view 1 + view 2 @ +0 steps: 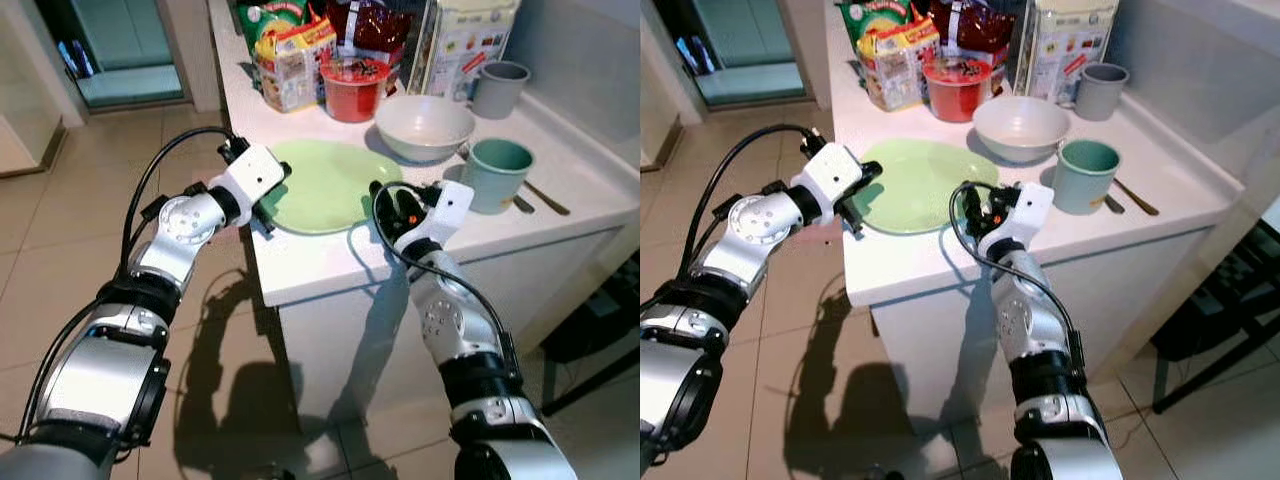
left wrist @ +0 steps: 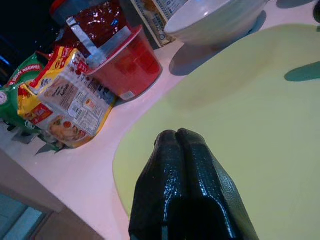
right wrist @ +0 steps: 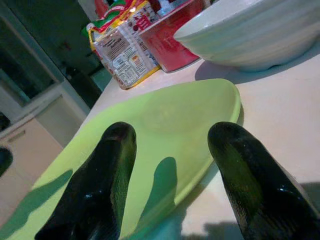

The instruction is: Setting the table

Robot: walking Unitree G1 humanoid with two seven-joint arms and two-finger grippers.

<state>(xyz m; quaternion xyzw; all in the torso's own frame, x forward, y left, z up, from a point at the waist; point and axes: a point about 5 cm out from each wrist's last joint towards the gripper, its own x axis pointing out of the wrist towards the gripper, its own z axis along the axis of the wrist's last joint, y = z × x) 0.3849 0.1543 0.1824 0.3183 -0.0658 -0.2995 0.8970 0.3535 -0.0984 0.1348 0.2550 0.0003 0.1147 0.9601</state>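
Resting on the smooth white tabletop [image 1: 320, 262], the round glossy green plate [image 1: 322, 186] lay between both hands. The left hand [image 2: 184, 145] had its black fingers pressed together over the rim, and the right hand [image 3: 172, 150] was spread at the opposite edge.

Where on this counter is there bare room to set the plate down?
Free: the near strip of white counter in front of the green plate, between both grippers, and the right corner beyond the green mug. Crowded: the back, with snack bags, red cup, white bowl and grey cup.
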